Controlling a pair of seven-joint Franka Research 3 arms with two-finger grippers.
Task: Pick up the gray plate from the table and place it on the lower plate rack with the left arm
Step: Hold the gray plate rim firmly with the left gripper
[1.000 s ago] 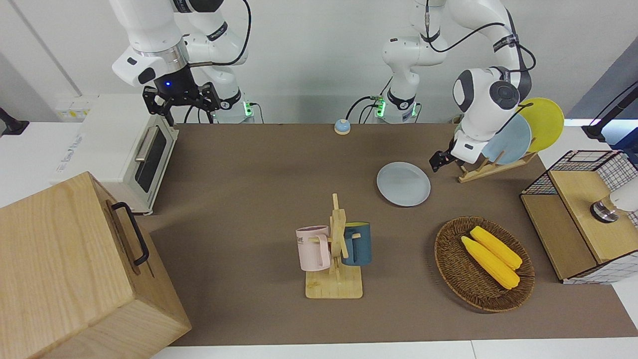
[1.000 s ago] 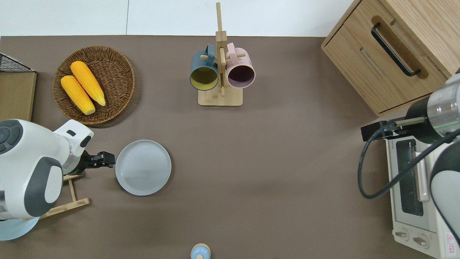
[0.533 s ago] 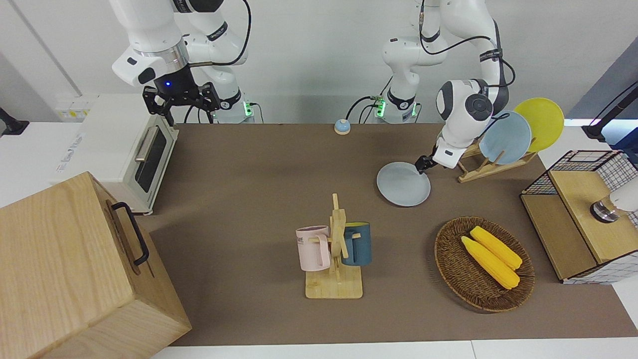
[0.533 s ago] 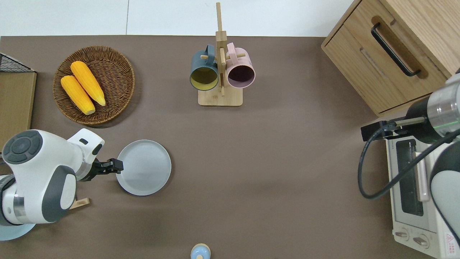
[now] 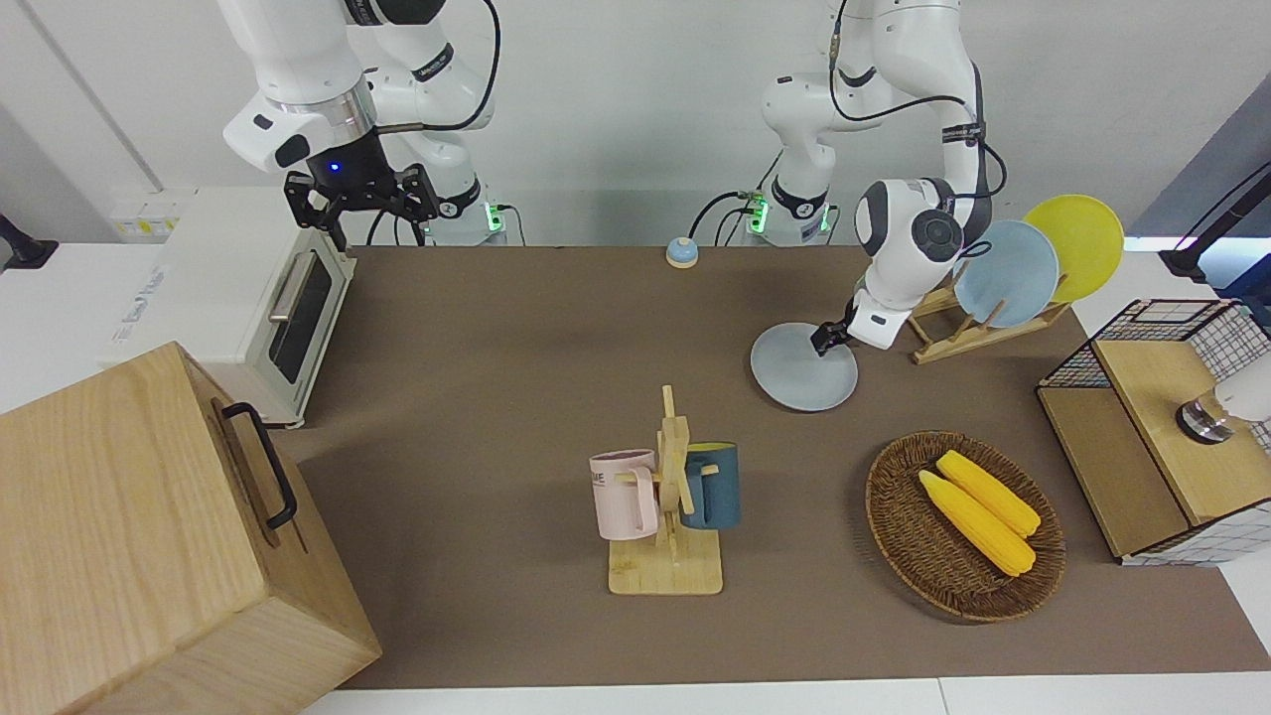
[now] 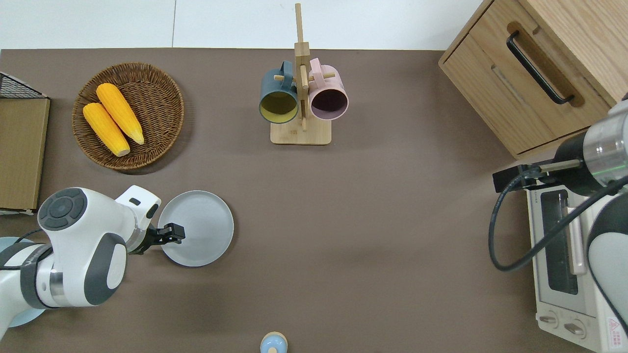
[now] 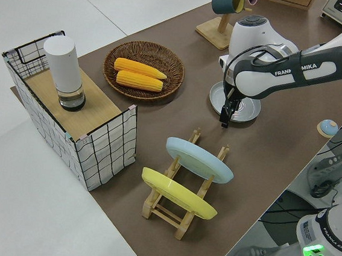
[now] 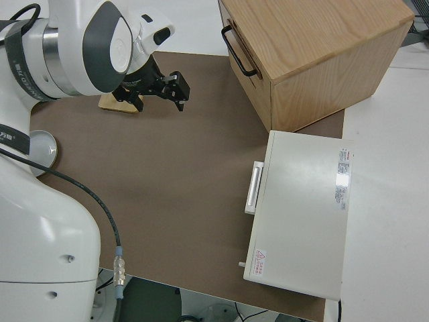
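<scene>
Brown table [image 5: 516, 328] — gray plate [image 6: 198, 228] flat, beside lower plate rack [image 5: 968, 336]. Left gripper [image 6: 169, 234] at plate's rim — finger gap: can't tell. Right arm parked.

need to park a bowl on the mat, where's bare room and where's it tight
Widest bare patch: between the gray plate, mug tree and toaster oven. Crowded at the left arm's end: left gripper over the plate's edge, corn basket and plate rack nearby.

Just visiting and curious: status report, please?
Left gripper low at gray plate rim, plate flat on table. Right arm parked. Lower plate rack holds blue and yellow plates, one slot free.
</scene>
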